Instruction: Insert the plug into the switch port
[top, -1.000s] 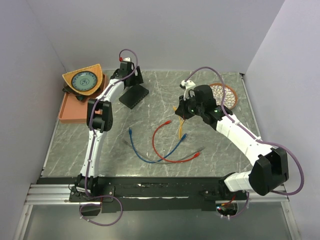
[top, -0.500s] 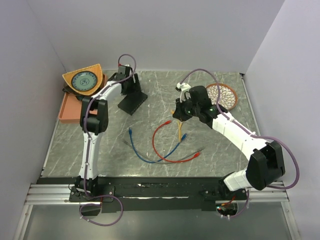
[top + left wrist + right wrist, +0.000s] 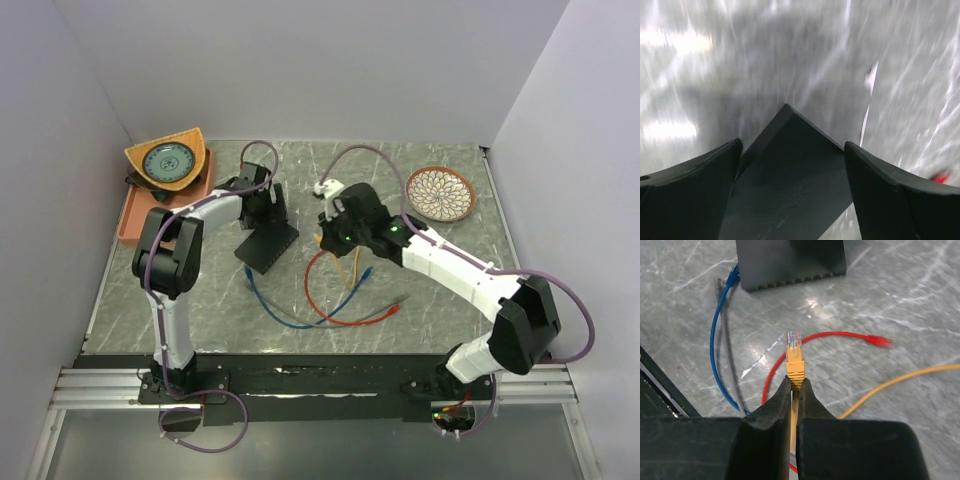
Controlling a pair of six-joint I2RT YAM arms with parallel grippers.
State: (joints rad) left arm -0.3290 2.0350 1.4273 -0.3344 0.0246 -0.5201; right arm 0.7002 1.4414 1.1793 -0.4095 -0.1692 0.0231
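Black box (image 3: 268, 246) slid nearer, plug (image 3: 793, 344) closer — pinched.

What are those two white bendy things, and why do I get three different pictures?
They are robot arms, the left arm and the right arm, bolted to the near edge of a grey table. One picture looks down from a camera above. The other two come from small cameras on each wrist, so you see the black fingers up close.

The left gripper holds a flat black box. The right gripper pinches a yellow plug on a yellow cable. The plug points toward the row of little sockets on the box's edge.

A red cable, a blue cable and a grey cable lie loose on the table. Farther back are an orange tray and a patterned plate.
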